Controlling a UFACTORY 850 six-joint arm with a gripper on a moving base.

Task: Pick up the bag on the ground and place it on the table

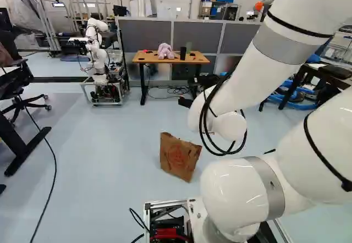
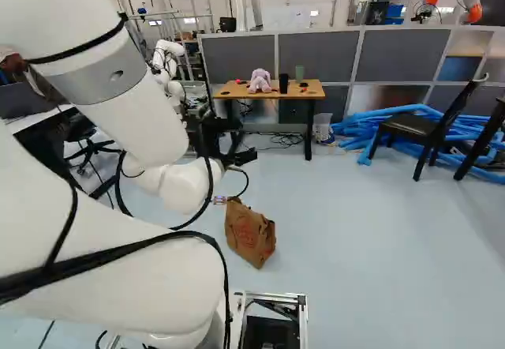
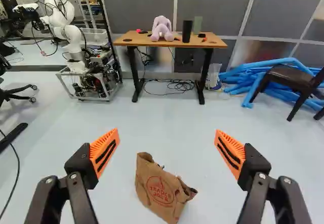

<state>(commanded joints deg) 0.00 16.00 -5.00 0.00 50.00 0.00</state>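
the hand (image 2: 241, 156) stood wide, the brown paper bag (image 3: 161, 188) sat on the floor (image 3: 162, 117) at its twelve o'clock, the table (image 3: 132, 40) bearing a purple plush toy (image 3: 162, 29) stood well beyond, also at twelve, and another robot (image 3: 69, 32) stood near eleven.

bright, even light; glints on white arm (image 1: 234, 191); soft sheen on floor (image 2: 379, 230)

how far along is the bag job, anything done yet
Done: nothing visible beyond an open gripper aimed roughly towards the bag.
In hand: nothing; the bag is on the floor, untouched by either finger.
Left: almost everything. Reach the bag, grip it, lift it, carry it to the table ahead and set it down there.
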